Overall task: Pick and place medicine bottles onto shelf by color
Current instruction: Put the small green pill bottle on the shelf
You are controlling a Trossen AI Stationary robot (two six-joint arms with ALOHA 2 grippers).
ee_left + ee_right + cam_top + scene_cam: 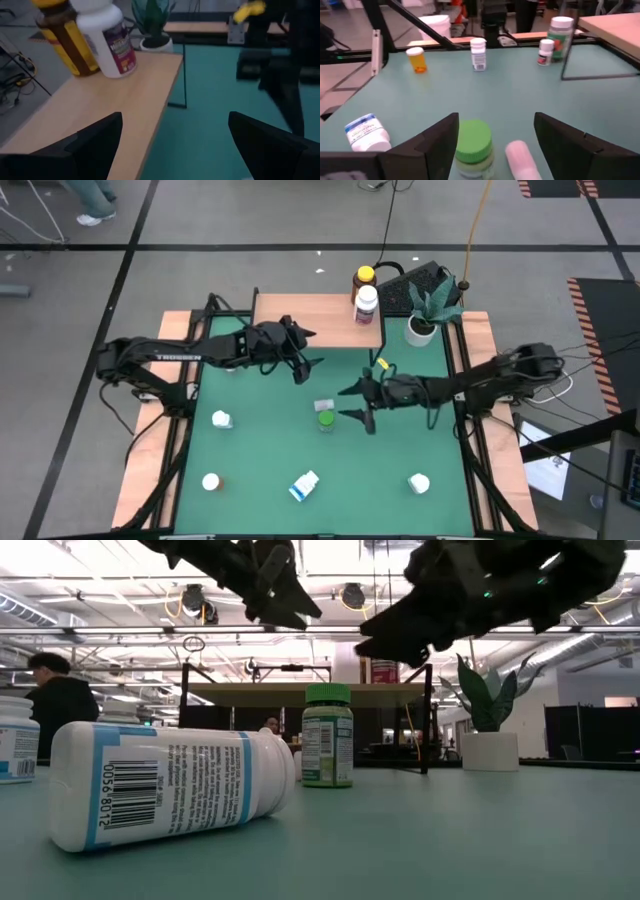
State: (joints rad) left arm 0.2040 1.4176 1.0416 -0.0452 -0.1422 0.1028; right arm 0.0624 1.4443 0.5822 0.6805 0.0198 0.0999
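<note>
Your right gripper (357, 402) hangs with fingers spread, gripping nothing, just beside the green-capped bottle (326, 419); open mat lies beyond it. Your left gripper (306, 350), unclenched too, hovers at the shelf (310, 315) edge; two bottles (365, 293) stand at its far corner (labels unreadable).

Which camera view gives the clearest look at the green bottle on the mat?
The low view: the green bottle stands upright, side-on, unobstructed. The right wrist view shows mostly its cap between the right gripper's open fingers. The high view shows it small from above. The left wrist view misses it.
</note>
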